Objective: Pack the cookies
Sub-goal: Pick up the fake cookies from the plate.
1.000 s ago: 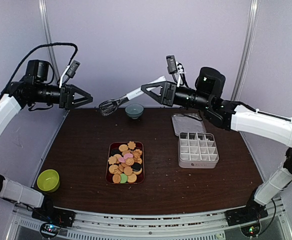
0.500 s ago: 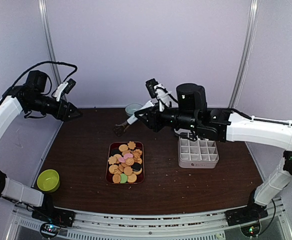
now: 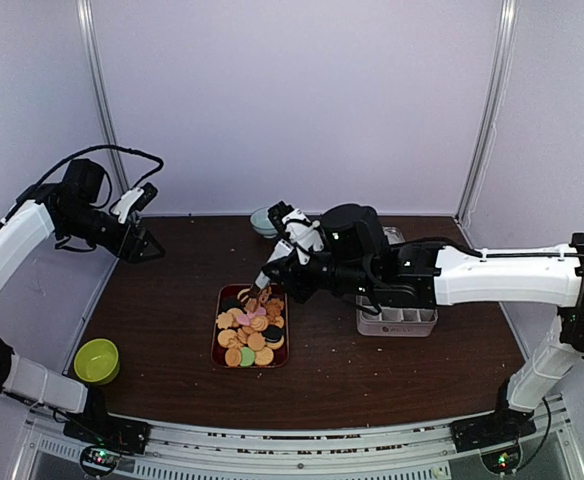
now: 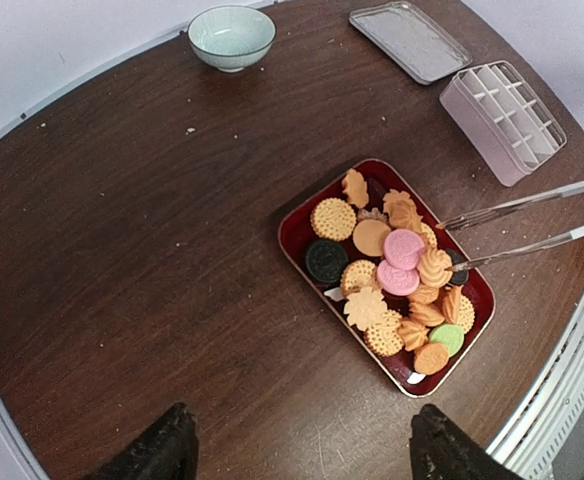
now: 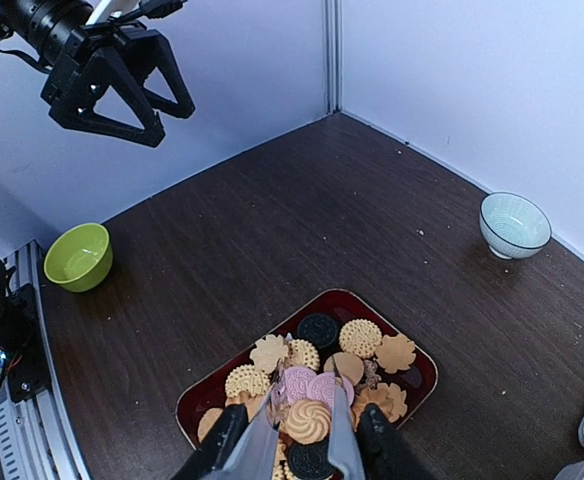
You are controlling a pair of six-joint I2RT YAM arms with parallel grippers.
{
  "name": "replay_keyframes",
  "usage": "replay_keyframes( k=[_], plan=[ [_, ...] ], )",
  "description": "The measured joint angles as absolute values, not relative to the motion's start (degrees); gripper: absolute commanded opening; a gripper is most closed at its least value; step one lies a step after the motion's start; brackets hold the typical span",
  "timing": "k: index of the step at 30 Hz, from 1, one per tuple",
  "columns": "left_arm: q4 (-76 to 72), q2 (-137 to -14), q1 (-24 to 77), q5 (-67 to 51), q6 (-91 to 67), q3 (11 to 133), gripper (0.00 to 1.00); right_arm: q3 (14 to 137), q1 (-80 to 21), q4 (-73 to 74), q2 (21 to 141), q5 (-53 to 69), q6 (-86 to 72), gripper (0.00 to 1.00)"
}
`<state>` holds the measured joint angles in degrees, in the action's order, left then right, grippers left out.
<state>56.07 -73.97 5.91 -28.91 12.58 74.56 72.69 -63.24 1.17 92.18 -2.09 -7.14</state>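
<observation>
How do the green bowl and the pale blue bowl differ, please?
The green bowl is bright lime, the pale bowl whitish blue. The green bowl sits near-left on the table, the pale bowl at its far edge. Both are upright and empty.

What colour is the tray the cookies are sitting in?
Dark red. The tray shows best in the left wrist view, with the cookies piled inside.

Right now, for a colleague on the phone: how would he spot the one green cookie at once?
On the dark brown table, find the rectangular dark red tray heaped with cookies near its middle. The round pale green cookie lies at the tray's edge nearest the arm bases, the only green one among golden, pink and black biscuits.
</observation>
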Motion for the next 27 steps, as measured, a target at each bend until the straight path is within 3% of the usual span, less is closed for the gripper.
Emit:
replay_keyframes(
  k=[6,27],
  plan=[
    [55.86,-73.93,5.91,-29.15,12.49,73.19,0.79,71.99,-64.03,0.99,92.18,-4.21,-6.83,0.41],
    [54.43,-72.95,5.91,-31.51,11.42,71.9,0.76,78.11,-64.27,-0.86,99.57,-5.23,-5.65,0.38]
  ],
)
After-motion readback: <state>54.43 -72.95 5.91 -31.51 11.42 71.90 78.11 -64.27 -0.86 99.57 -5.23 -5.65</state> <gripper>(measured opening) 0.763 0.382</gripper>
